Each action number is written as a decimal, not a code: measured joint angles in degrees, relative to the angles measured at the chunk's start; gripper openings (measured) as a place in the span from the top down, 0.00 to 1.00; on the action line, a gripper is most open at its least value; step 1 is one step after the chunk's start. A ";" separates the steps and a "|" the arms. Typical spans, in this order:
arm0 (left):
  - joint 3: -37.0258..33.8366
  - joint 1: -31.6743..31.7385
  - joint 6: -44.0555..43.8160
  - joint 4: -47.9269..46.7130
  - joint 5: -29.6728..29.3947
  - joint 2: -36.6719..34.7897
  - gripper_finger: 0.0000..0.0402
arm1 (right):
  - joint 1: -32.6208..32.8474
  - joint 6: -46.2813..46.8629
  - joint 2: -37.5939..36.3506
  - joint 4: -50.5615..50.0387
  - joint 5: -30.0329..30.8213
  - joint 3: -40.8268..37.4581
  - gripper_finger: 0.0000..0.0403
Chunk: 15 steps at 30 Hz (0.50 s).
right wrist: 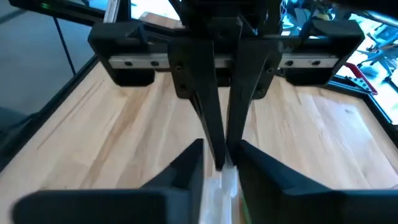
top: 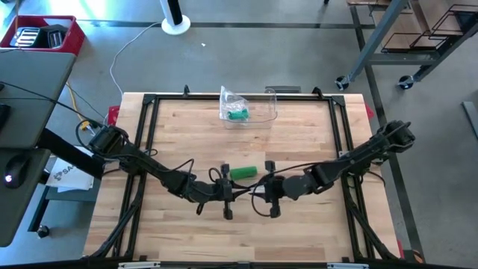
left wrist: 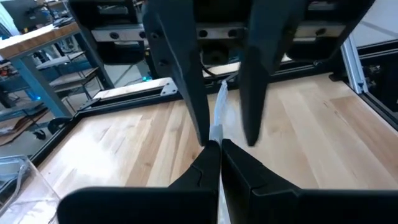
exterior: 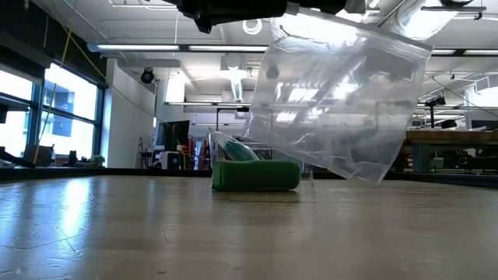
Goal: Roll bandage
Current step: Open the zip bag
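Note:
A green bandage roll [top: 243, 173] lies on its side on the wooden table [top: 187, 134]; it also shows in the low view [exterior: 255, 175]. A clear plastic bag [exterior: 342, 101] hangs above the table, near the roll. My left gripper [top: 243, 191] is shut on the bag's edge, as the left wrist view [left wrist: 216, 149] shows. My right gripper [top: 258, 192] faces it, closing. In the right wrist view [right wrist: 221, 163] its fingers stand on either side of the bag's edge and of the left fingertips. I cannot tell whether they touch the bag. My left gripper pinches the bag's thin upper edge [left wrist: 219, 121] between its two fingers, coming level from the table's left. The bag [exterior: 342, 101] is lifted clear of the table and hangs tilted below the fingers.
A second clear bag [top: 246, 108] with a green roll inside lies near the table's far edge, in the middle. A black frame [top: 149, 101] runs round the table. There is bare wood to the left, right and near side of the grippers.

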 joint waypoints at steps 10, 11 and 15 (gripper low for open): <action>-0.04 -0.10 -0.15 -1.05 -0.17 0.04 1.00 | 0.31 1.44 -0.20 -6.13 1.91 0.30 0.99; -0.04 -0.20 -0.10 -0.99 -0.17 0.04 1.00 | 0.39 1.46 -0.22 -6.25 1.92 0.30 0.99; -0.04 -0.60 -0.02 -0.85 -0.26 0.04 1.00 | 0.83 3.38 -0.32 -9.05 1.88 0.30 0.99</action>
